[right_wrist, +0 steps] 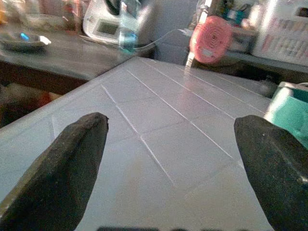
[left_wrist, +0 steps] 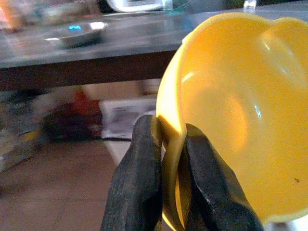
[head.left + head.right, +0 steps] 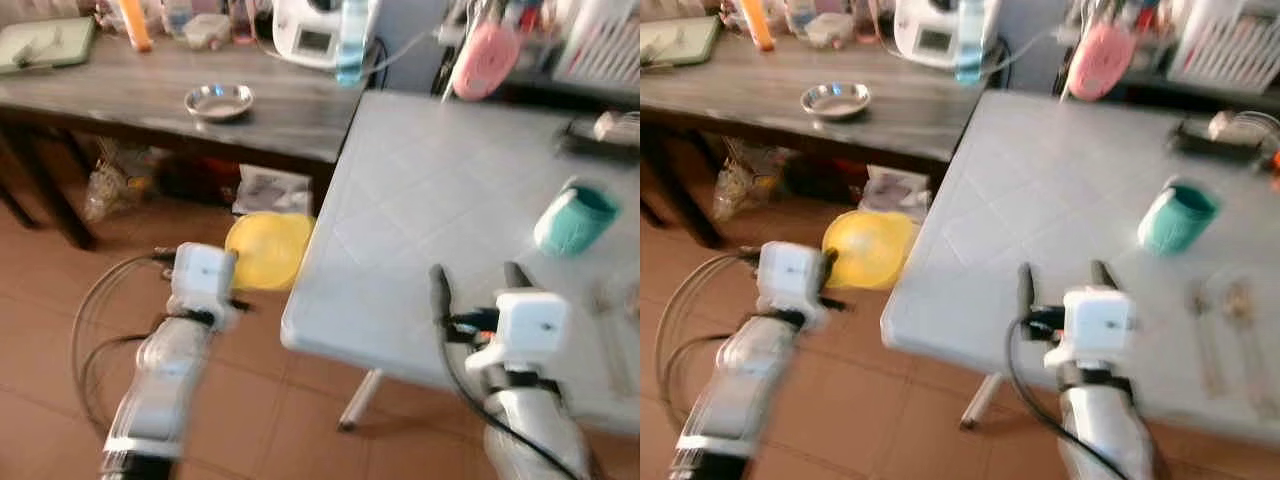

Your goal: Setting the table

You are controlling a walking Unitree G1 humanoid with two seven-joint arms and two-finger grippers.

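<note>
Here, glossy yellow bowl, rim-pinched.

- A dark wooden counter carries a small metal dish.
- A white appliance stands at its back edge, a blue bottle just beside it.
- A pink round object hangs beyond.

From my head cameras everything is motion-blurred. My left wrist housing hides the left gripper and the near edge of the yellow bowl. Two thin objects on the right of the white table are too smeared to identify. The clutter along the far wall is unreadable and cut off at the top.
</note>
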